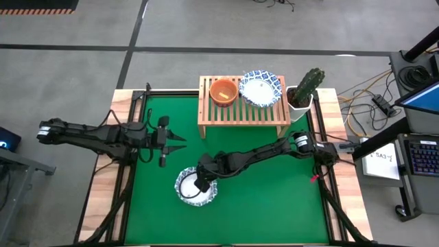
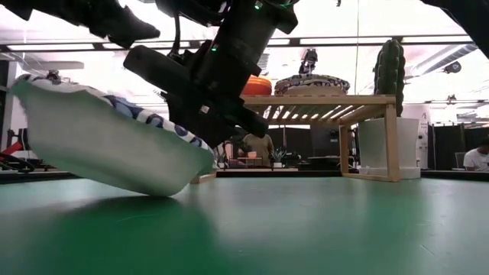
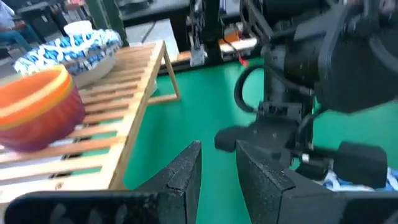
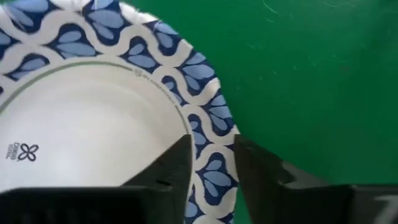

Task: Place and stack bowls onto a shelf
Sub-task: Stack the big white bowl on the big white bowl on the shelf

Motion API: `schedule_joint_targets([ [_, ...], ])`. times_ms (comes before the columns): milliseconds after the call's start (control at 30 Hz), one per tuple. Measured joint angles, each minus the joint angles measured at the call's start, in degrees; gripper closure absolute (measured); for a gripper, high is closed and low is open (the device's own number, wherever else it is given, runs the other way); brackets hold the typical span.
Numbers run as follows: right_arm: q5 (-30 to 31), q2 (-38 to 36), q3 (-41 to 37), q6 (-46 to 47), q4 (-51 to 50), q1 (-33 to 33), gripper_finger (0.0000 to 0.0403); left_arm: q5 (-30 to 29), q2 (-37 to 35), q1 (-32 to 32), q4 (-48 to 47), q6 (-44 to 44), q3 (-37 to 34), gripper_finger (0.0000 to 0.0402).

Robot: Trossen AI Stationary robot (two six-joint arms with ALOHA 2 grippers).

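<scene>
The right gripper (image 1: 201, 184) is closing on the blue-patterned rim of a white bowl (image 1: 195, 189), one finger (image 4: 169, 167) inside the rim and the other outside it. The low view shows this bowl (image 2: 107, 145) tilted, its far side raised and only its lower edge on the green mat (image 2: 321, 221); the overhead camera cannot show that tilt. Around the bowl the mat lies open on every side, with a clear strip between it and the shelf (image 1: 243, 110) at the back of the table.

The left gripper (image 1: 175, 142) hovers over the mat to the left of the shelf, near the right arm's wrist. Its fingers (image 3: 180, 171) stand slightly apart with nothing between them.

On the shelf's slatted top an orange-red bowl (image 1: 223, 91) sits beside a second patterned bowl (image 1: 260, 88); the left wrist camera shows the two touching or nearly so. The left end of the slats is bare. A potted cactus (image 1: 305, 89) stands just off the shelf's right end, at the mat's corner. From table height, space shows under the shelf between its legs.
</scene>
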Motion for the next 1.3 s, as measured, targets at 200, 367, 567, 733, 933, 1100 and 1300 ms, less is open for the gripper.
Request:
schedule_joint_targets([
  [200, -2.43, -0.78, -0.08, -6.34, -0.5, -0.04, 0.0386, -0.01, -0.65, 0.0, 7.48, -4.94, 0.0, 0.0318],
  [367, -5.0, -7.93, -0.11, -11.12, -4.93, -0.22, 0.0394, 0.0, -3.73, 0.0, 8.09, -9.83, 0.0, 0.0318],
  [567, -3.45, -21.26, -0.11, -15.41, -12.87, -0.45, 0.0394, 0.02, -6.88, -0.64, 7.01, -12.95, -0.61, 0.0318],
  [733, 3.79, -31.74, -1.69, -16.89, -15.45, -0.8, 0.0394, 0.13, -7.31, -0.96, 6.71, -13.45, -2.13, 0.0318],
  [933, 8.86, -35.85, -9.97, -13.4, -13.52, 0.8, 0.039, 6.55, -5.21, -1.45, 3.02, -24.57, -6.76, 0.0318],
  [1100, 3.67, -34.52, -16.74, -9.48, -6.36, 2.07, 0.0354, 12.51, -1.53, -4.69, 3.53, -36.13, -11.97, 0.0318],
  [1300, -3.71, -27.19, -22.39, -4.54, 5.69, 2.45, 0.0274, 7.41, 4.08, -9.88, 4.4, -42.45, -11.49, 0.0321],
])
